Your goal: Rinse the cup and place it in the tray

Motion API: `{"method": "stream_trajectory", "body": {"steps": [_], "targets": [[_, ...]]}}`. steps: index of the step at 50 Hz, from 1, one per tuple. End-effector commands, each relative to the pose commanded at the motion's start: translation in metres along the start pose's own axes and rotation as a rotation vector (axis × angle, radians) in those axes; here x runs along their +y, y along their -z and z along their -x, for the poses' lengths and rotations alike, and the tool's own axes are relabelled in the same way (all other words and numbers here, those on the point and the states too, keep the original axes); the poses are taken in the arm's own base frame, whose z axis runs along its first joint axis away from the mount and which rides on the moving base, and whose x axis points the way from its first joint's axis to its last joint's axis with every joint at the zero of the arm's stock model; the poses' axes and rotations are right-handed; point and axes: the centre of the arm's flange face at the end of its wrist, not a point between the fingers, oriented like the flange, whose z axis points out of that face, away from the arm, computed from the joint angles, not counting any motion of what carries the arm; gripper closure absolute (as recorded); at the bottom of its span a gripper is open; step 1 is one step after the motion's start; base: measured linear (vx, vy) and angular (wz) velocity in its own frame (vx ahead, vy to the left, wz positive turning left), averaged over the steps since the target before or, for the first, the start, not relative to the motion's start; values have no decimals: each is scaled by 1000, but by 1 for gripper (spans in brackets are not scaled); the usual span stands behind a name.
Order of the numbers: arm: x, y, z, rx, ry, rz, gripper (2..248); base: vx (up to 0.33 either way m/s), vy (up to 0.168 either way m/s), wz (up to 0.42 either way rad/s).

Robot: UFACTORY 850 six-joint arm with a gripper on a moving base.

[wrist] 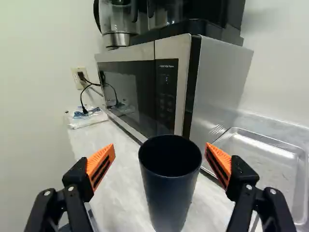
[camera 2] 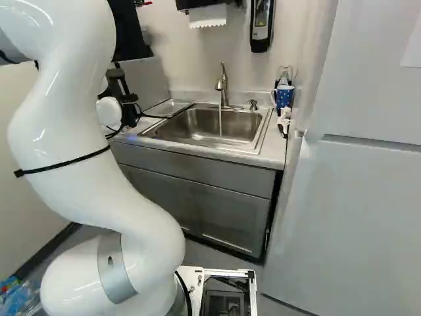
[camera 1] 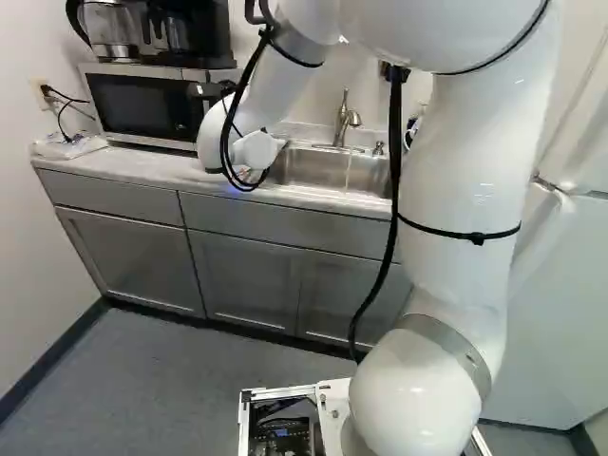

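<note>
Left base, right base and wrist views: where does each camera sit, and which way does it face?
Left base view: behind the arm, on its left, looking ahead and slightly down at the sink and microwave; the arm fills the right.
Right base view: behind the arm, on its right, looking ahead and slightly down past it; the arm fills the left.
Wrist view: on the wrist, looking along the open fingers to the dark cup between them.
Shared: both base views show the running faucet; left base and wrist, the microwave.

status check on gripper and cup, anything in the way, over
Jaws open, either side of the dark cup. Cup upright on counter. Microwave close beyond it, may crowd the lift. Tap running.
</note>
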Motion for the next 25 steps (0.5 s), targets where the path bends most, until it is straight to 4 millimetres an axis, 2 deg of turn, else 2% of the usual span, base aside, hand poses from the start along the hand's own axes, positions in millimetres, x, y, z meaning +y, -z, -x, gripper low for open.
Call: {"method": "stream_trajectory", "body": {"steps": [25], "targets": [[8, 3, 28, -53, -1, 13, 3, 0, 0, 0]]}}
